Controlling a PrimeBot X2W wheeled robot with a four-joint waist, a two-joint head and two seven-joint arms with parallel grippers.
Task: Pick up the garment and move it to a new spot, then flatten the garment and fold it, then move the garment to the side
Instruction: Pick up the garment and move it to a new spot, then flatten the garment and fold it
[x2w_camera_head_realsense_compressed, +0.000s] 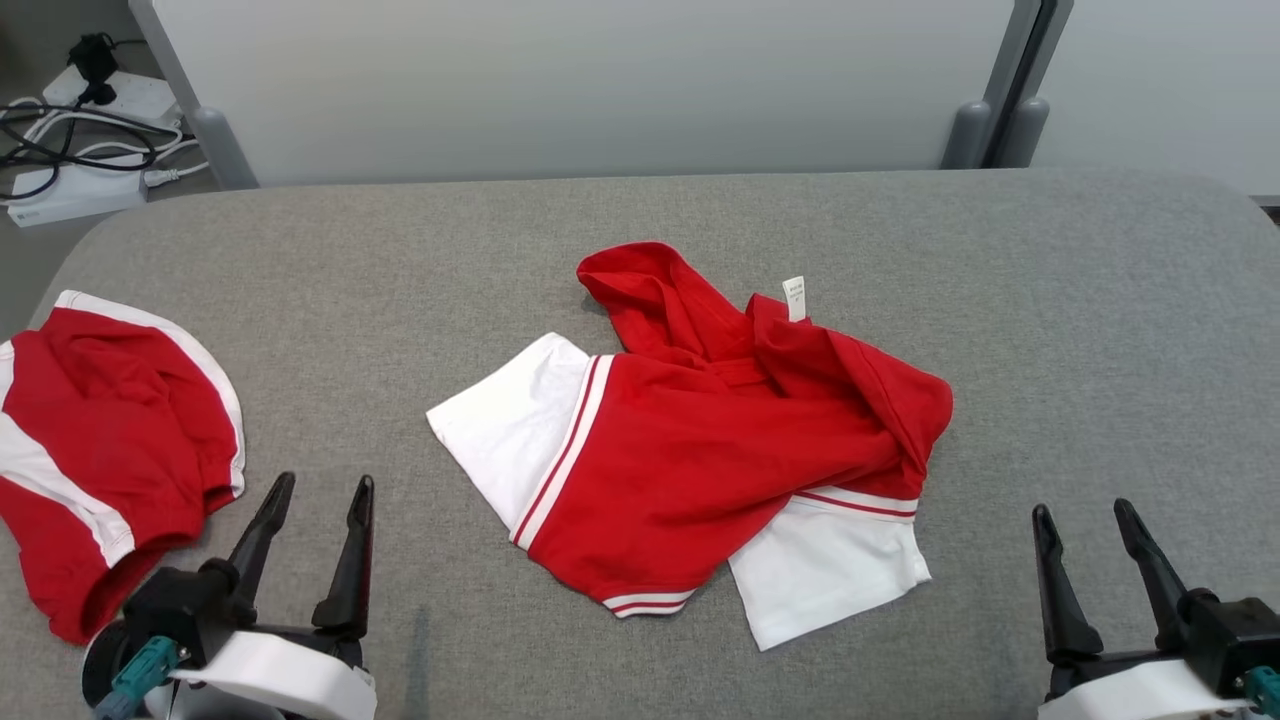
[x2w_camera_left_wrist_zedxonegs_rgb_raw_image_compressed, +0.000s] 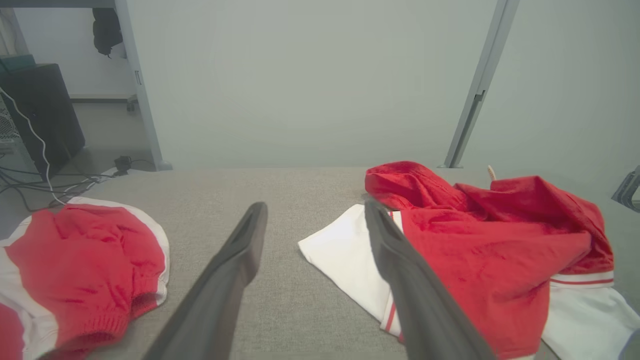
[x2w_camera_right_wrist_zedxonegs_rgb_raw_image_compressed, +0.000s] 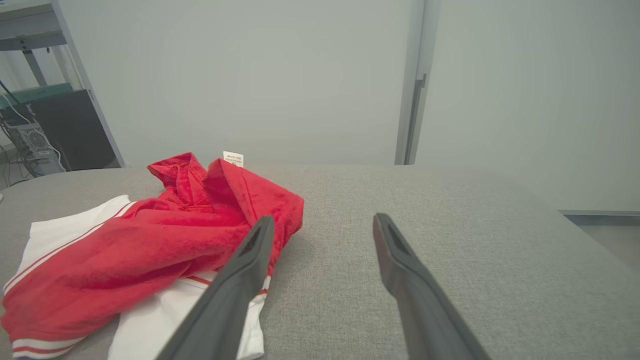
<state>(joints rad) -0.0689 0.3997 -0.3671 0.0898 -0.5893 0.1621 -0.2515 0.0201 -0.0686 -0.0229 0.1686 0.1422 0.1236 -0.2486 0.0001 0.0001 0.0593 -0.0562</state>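
A red garment with white sleeves and a hood lies crumpled in the middle of the grey padded table; a white label sticks up at its far edge. It also lies right of the fingers in the left wrist view and left of them in the right wrist view. My left gripper stands open at the lower left, near the table's front edge, clear of the cloth. My right gripper stands open at the lower right, empty, just right of the white sleeve.
A second red and white garment lies bunched at the table's left edge, close to my left gripper; it shows too in the left wrist view. Cables and power strips lie on the floor beyond the far left corner. Grey partition panels stand behind the table.
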